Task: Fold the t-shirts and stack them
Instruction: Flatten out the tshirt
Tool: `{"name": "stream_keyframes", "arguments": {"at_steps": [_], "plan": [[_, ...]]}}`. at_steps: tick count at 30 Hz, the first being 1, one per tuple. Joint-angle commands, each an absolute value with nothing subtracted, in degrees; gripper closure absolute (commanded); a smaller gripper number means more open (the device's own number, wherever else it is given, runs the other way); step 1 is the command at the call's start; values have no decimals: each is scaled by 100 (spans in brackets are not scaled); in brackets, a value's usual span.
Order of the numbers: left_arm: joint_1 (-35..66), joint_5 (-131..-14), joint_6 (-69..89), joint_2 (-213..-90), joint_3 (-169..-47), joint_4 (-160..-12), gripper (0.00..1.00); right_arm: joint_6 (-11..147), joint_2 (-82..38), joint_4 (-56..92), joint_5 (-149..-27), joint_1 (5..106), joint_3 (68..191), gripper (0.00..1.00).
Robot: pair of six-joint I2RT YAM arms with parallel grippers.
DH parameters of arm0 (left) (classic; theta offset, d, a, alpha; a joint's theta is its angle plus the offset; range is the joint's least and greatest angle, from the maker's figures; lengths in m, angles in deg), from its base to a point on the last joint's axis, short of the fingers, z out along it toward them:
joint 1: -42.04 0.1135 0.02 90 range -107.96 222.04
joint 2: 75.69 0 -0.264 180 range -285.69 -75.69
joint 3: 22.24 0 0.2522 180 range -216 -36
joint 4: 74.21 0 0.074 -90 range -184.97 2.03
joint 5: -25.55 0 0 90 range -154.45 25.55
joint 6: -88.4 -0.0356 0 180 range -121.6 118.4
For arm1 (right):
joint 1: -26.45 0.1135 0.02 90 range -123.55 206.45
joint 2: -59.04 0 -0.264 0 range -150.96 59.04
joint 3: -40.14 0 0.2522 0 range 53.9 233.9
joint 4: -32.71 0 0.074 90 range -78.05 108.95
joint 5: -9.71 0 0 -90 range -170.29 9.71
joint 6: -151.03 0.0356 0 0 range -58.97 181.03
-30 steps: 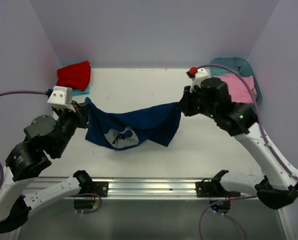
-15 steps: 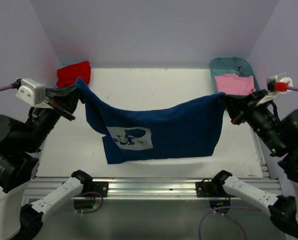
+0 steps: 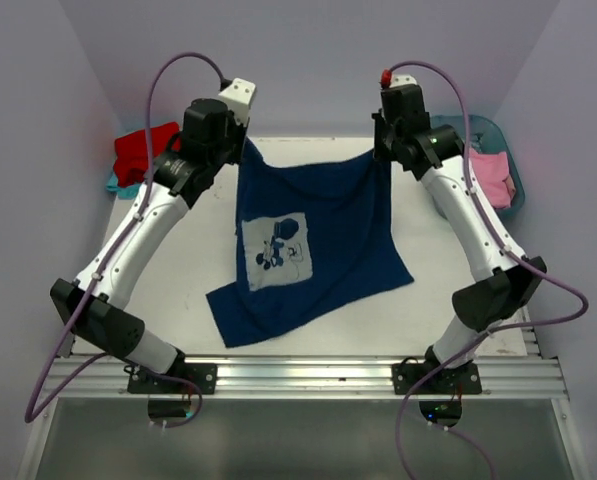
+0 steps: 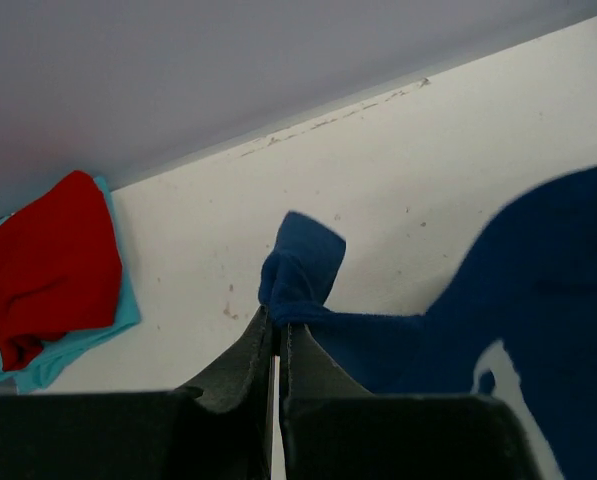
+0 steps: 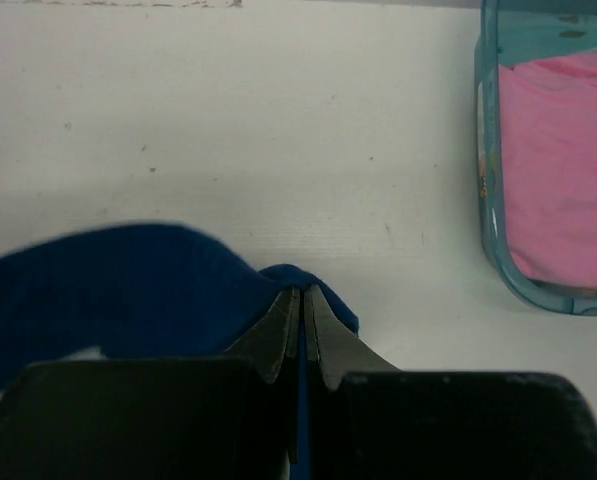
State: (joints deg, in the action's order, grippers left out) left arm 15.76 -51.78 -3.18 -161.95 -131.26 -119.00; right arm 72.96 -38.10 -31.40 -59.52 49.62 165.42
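Biggest thing first: the white table [image 3: 408, 320] fills the middle of the top view, and draped across it is the navy t-shirt [image 3: 328, 240]. Its upper edge is strung between my two pincers near the top of the frame. Its lower part trails down toward the bottom centre, and one corner points lower left.

My left arm [image 3: 148, 230] sweeps up from the lower left and my right arm [image 3: 468, 220] up from the lower right, both reaching to the top of the frame.

Upper right, there's the teal tub [image 3: 478, 125] with the pink t-shirt [image 3: 490, 175] folded inside it. My right wrist view has that tub's wall [image 5: 490, 150] at the right edge, with pink cloth [image 5: 563, 170] behind it.

Upper left, the red t-shirt [image 3: 138, 152] lies bunched on top of the teal t-shirt [image 3: 115, 185], which peeks out along its edge. In my left wrist view they sit at the left, well apart from the navy cloth.

The pale mouse print [image 3: 275, 250] faces up, left of the shirt's middle.

Now the pincers. My left gripper [image 4: 276, 325] is pressed together on a bunched navy corner. My right gripper [image 5: 301, 292] is pinched tight on the other corner, with a fold of blue sticking out at the tips.
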Motion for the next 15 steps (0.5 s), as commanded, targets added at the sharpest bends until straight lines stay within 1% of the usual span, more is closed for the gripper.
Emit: {"name": "stream_keyframes", "arguments": {"at_steps": [1,3,4,5,7,8,9,10,11,12,15], "plan": [[1682,-5161,-441,-15613,-13795,-11592,100,7299,-2898,-2817,-6305,5026,17063,100],[1682,-5310,-406,-14963,-13550,-11548,100,7167,-2404,-2501,-6727,5070,16449,100],[1682,-5390,-380,-14665,-13184,-11513,100,7149,-1819,-2465,-6868,5079,16246,100],[1682,-5486,-344,-14009,-12971,-11469,100,7088,-1552,-2438,-7243,5079,15844,100],[1682,-5855,-213,-13329,-12593,-11460,100,7044,-998,-2586,-7553,5114,15516,100],[1682,-6056,-212,-12665,-12278,-11512,100,7018,-552,-2744,-7955,5123,15384,100],[1682,-6650,5,-12310,-12118,-11626,100,7009,-330,-3006,-8246,5123,15313,100],[1682,-6934,86,-11976,-11899,-11679,100,7009,-93,-3096,-8554,5123,15225,100],[1682,-7216,182,-11355,-11836,-11732,100,6939,414,-3184,-8887,5132,15138,100],[1682,-7662,444,-11087,-11835,-11820,100,6938,637,-3298,-9500,5132,15128,100],[1691,-8403,902,-10497,-12396,-11935,100,7008,1376,-3378,-10320,5114,15347,100]]}}
